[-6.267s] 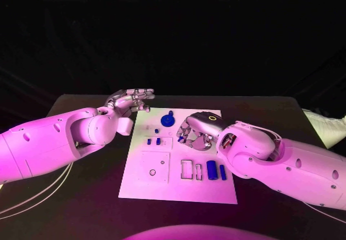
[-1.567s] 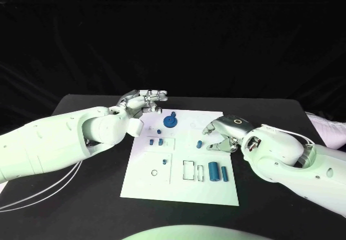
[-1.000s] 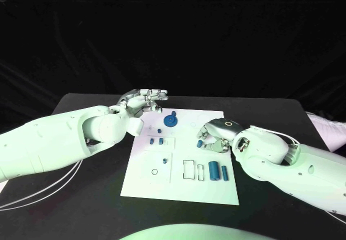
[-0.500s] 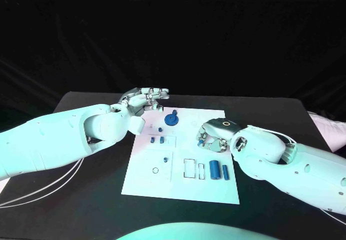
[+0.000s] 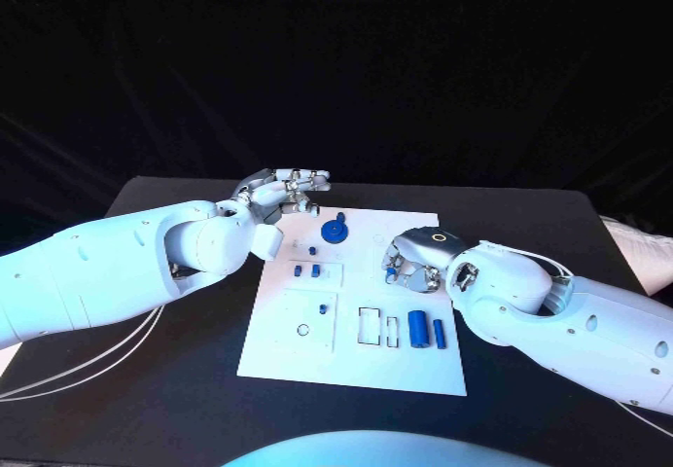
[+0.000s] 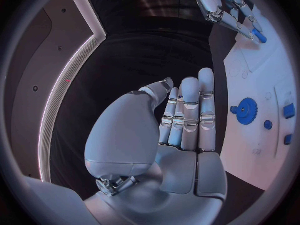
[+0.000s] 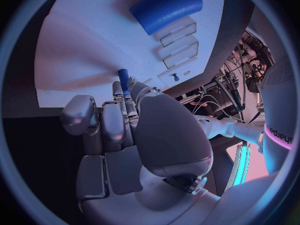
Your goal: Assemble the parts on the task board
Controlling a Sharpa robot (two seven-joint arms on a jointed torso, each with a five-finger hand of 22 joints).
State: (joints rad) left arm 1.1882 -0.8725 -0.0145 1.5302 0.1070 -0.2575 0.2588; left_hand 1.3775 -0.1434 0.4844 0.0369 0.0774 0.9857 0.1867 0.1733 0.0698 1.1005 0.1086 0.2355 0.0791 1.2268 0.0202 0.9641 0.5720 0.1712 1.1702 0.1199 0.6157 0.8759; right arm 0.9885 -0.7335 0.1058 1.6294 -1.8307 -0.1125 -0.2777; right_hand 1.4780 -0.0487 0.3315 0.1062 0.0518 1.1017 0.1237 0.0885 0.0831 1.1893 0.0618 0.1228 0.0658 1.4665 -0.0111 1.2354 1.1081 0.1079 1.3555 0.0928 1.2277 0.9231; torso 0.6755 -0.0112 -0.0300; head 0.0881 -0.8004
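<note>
Currently the right hand (image 5: 411, 265) is down over the right-centre of the task board (image 5: 281, 341), fingers curled in. In the right wrist view a small blue peg (image 7: 124, 78) stands out past the fingertips (image 7: 119, 91), touching them and seemingly pinched; I judge the hand to be holding it, though the contact itself is half hidden by the thumb. The peg's long axis runs roughly in line with the fingers, pointing toward the board surface. Just beyond it in that view lie a row of rectangular slots (image 7: 178, 40) and the blue cylinder (image 7: 166, 6), lying on its side. In the head view the cylinder (image 5: 418, 328) and a slimmer blue bar (image 5: 439, 333) lie on the near side of the right hand, long axes running near-to-far; the blue gear (image 5: 334, 232) sits at the far edge, and two small blue blocks (image 5: 307, 270) between. The left hand (image 5: 286, 187) hovers off the far left corner of the board, fingers together and nearly straight in its wrist view, holding nothing. Judgement: the right hand is plainly the nearer one, and seating the peg depends on which hole lies under its tip; hole not identifiable here.
</note>
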